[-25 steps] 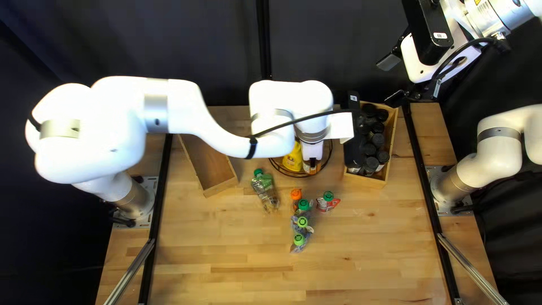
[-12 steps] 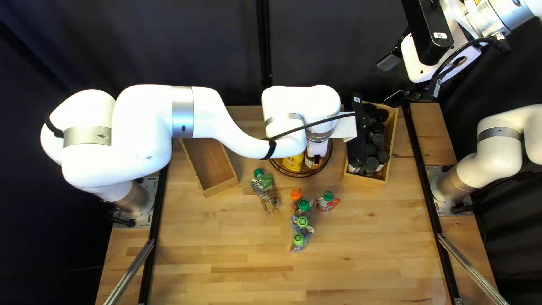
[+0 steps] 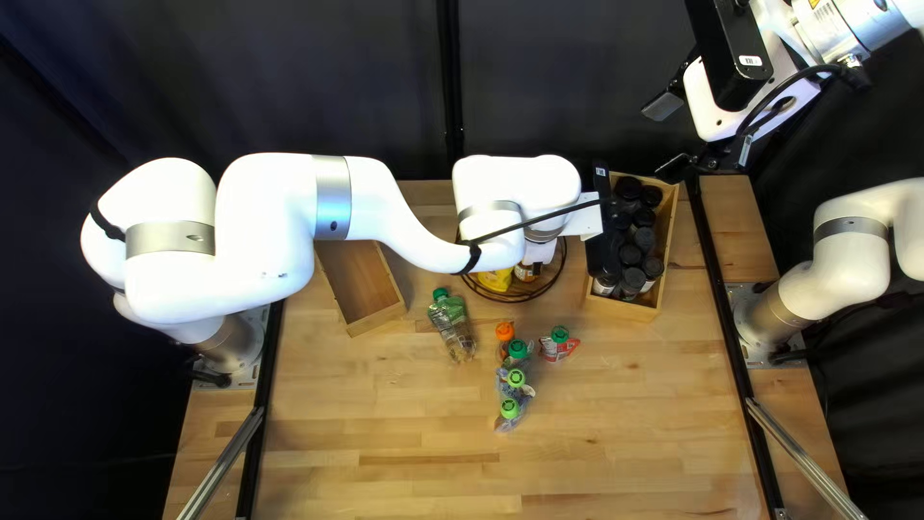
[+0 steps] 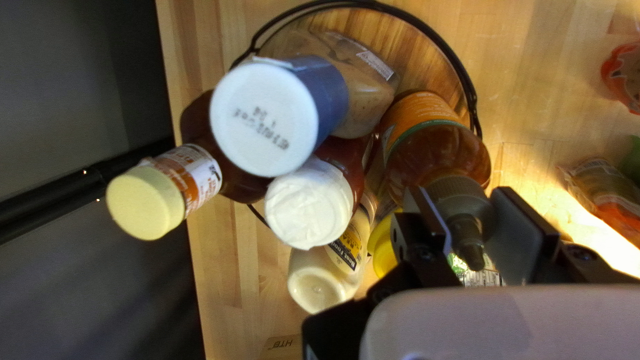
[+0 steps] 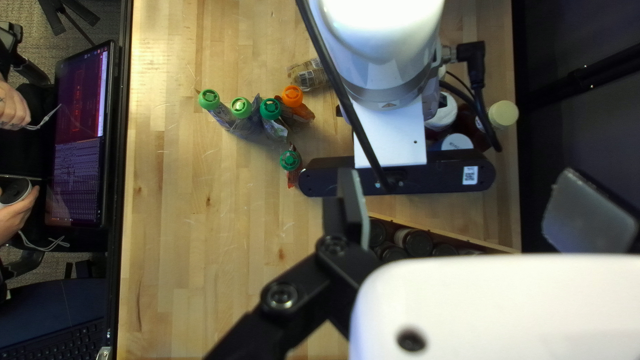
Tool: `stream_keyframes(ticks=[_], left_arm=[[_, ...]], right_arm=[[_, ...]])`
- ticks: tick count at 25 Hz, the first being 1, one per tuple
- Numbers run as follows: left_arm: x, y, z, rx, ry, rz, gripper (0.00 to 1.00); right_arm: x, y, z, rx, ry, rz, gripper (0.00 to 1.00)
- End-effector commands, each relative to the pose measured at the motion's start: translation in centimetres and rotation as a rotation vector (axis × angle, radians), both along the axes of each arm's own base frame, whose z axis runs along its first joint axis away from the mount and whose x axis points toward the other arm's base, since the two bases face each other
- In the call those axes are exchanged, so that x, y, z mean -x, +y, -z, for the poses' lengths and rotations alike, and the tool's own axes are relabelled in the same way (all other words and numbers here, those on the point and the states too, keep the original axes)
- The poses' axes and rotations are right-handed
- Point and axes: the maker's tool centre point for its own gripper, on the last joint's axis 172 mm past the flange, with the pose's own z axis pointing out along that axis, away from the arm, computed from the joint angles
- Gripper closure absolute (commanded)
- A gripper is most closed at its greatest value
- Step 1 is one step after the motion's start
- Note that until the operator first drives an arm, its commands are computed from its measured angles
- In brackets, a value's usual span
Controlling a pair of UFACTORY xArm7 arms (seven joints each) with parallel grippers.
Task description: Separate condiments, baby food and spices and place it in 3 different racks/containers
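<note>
In the top left view my left gripper [image 3: 541, 252] is mostly hidden over the round wire basket [image 3: 515, 299]. In the left wrist view my left gripper [image 4: 472, 223] is shut on the grey cap of an orange-labelled bottle [image 4: 437, 150]; other condiment bottles [image 4: 310, 203] crowd the basket. Baby food pouches with green and orange caps [image 3: 517, 377] lie mid-table; another green-capped pouch [image 3: 453, 327] lies left of them. Spice jars [image 3: 643, 239] fill the right wooden box [image 3: 647, 310]. My right gripper [image 3: 669, 135] hangs beyond the far right corner; in its wrist view the right gripper [image 5: 470, 212] stands open, holding nothing.
Another wooden box [image 3: 361, 284] stands left of the basket, with bare floor visible. My left arm [image 3: 404, 226] crosses above the table's far part, its camera [image 3: 599, 226] overlapping the spice box. Beside the table are a person's hands [image 5: 12, 107] and a screen [image 5: 80, 133].
My left arm's elbow has swung right and nearer; its wrist has come slightly toward the near edge, covering more of the yellow item in the basket. My right arm is unmoved.
</note>
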Motion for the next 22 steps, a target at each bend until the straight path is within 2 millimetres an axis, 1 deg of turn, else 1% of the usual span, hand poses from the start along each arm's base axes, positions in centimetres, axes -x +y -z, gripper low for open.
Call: stream_keyframes(ticks=[1, 2, 3, 5, 7, 9, 10, 11, 12, 16, 17, 18, 19, 20, 21, 22], left_arm=[[0.2, -0.5, -0.2, 0.014, 0.007, 0.006, 0.37], [0.2, -0.6, -0.3, 0.017, 0.008, 0.007, 0.21], [0.2, -0.8, -0.5, 0.021, 0.011, 0.01, 0.15], [0.2, -1.1, -0.9, 0.025, 0.013, 0.015, 0.1], [0.3, -1.5, -1.2, 0.03, 0.013, 0.021, 0.07], [0.6, -2.5, -1.9, 0.041, 0.012, 0.034, 0.04], [0.7, -2.7, -2.0, 0.044, 0.012, 0.038, 0.0], [1.0, -3.7, -2.5, 0.055, 0.013, 0.05, 0.0], [1.2, -4.4, -2.8, 0.064, 0.013, 0.059, 0.0], [3.3, -8.7, -4.5, 0.136, 0.016, 0.162, 0.0], [3.5, -9.0, -4.6, 0.145, 0.016, 0.176, 0.0], [4.4, -10.6, -5.2, 0.168, 0.017, 0.22, 0.0], [5.0, -11.8, -5.6, 0.183, 0.019, 0.25, 0.0], [5.4, -12.7, -5.9, 0.192, 0.021, 0.271, 0.0], [5.9, -14.1, -6.2, 0.21, 0.024, 0.313, 0.0], [6.1, -15.0, -6.2, 0.219, 0.025, 0.337, 0.0]], right_arm=[[0.0, 0.0, 0.0, 0.0, 0.0, 0.0, 0.0], [0.0, 0.0, 0.0, 0.0, 0.0, 0.0, 0.0], [0.0, 0.0, 0.0, 0.0, 0.0, 0.0, 0.0], [0.0, 0.0, 0.0, 0.0, 0.0, 0.0, 0.0], [0.0, 0.0, 0.0, 0.0, 0.0, 0.0, 0.0], [0.0, 0.0, 0.0, 0.0, 0.0, 0.0, 0.0], [0.0, 0.0, 0.0, 0.0, 0.0, 0.0, 0.0], [0.0, 0.0, 0.0, 0.0, 0.0, 0.0, 0.0], [0.0, 0.0, 0.0, 0.0, 0.0, 0.0, 0.0], [0.0, 0.0, 0.0, 0.0, 0.0, 0.0, 0.0], [0.0, 0.0, 0.0, 0.0, 0.0, 0.0, 0.0], [0.0, 0.0, 0.0, 0.0, 0.0, 0.0, 0.0], [0.0, 0.0, 0.0, 0.0, 0.0, 0.0, 0.0], [0.0, 0.0, 0.0, 0.0, 0.0, 0.0, 0.0], [0.0, 0.0, 0.0, 0.0, 0.0, 0.0, 0.0], [0.0, 0.0, 0.0, 0.0, 0.0, 0.0, 0.0]])
